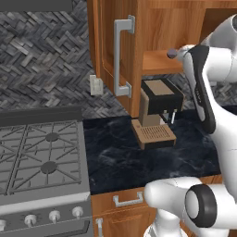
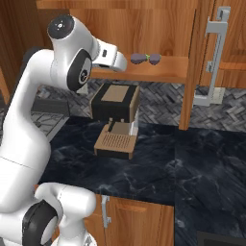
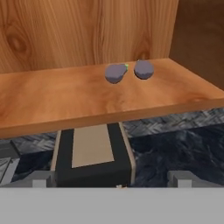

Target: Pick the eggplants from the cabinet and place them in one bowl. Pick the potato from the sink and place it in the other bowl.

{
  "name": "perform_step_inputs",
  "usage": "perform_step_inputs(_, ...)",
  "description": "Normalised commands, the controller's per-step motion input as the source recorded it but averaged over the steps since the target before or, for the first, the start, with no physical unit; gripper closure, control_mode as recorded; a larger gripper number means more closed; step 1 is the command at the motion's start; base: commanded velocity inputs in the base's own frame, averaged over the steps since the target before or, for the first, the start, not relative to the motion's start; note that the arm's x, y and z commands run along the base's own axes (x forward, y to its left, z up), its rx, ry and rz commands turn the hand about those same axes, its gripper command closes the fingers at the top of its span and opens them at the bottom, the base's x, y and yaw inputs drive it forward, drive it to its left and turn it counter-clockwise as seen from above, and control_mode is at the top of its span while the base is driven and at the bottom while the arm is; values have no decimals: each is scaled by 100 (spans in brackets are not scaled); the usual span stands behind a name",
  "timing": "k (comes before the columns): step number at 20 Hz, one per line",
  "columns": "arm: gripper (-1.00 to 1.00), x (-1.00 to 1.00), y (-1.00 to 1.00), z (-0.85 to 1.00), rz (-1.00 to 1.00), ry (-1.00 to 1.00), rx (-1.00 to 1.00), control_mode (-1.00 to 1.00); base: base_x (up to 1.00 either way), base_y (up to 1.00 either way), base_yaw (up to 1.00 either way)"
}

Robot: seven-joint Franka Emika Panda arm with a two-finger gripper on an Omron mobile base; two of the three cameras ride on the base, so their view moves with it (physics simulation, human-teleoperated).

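Nearest to the base are the wooden base cabinets (image 2: 134, 218) with small silver handles, and above them lies the dark marbled desk (image 2: 192, 158). On the left side of the desk, in the left base view, stands a grey gas stove (image 1: 41, 162) with grey grates. On the desk, close to the back wall, stands a black and tan coffee machine (image 2: 115, 117) with a ribbed tray in front of it. The white arm rises over the desk and bends toward the cabinet (image 2: 158, 29), so that the tool (image 3: 113, 177) hangs above the coffee machine and just in front of the edge of the shelf (image 3: 65, 103). In the hand view its two grey fingertips (image 3: 40, 178) stand wide apart at the bottom, with nothing between them, so the tool is released and holds nothing. The cabinet door (image 1: 109, 51) stands open to the side, with its long silver bar handle (image 1: 121, 55) turned outward. Farther in, on the wooden shelf, lie the two eggplants (image 3: 129, 71), small and purplish-grey, just beside each other near the right end of the shelf, and a little green shows between them. Behind the desk is a grey wall of woven tiles (image 1: 41, 60).
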Motion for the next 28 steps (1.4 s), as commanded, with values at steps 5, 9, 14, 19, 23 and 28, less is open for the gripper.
perform_step_inputs(5,-100,31,0,0,0,-3,0,-100,0,0,0)
perform_step_inputs(9,-100,42,0,0,0,-1,0,-100,0,0,0)
perform_step_inputs(14,-100,30,-5,2,0,1,0,-100,0,0,0)
perform_step_inputs(19,-100,40,-7,3,0,1,0,-100,0,0,0)
perform_step_inputs(23,-100,48,-8,0,0,1,0,-100,0,0,0)
perform_step_inputs(28,-100,46,-10,0,0,0,0,-100,0,0,0)
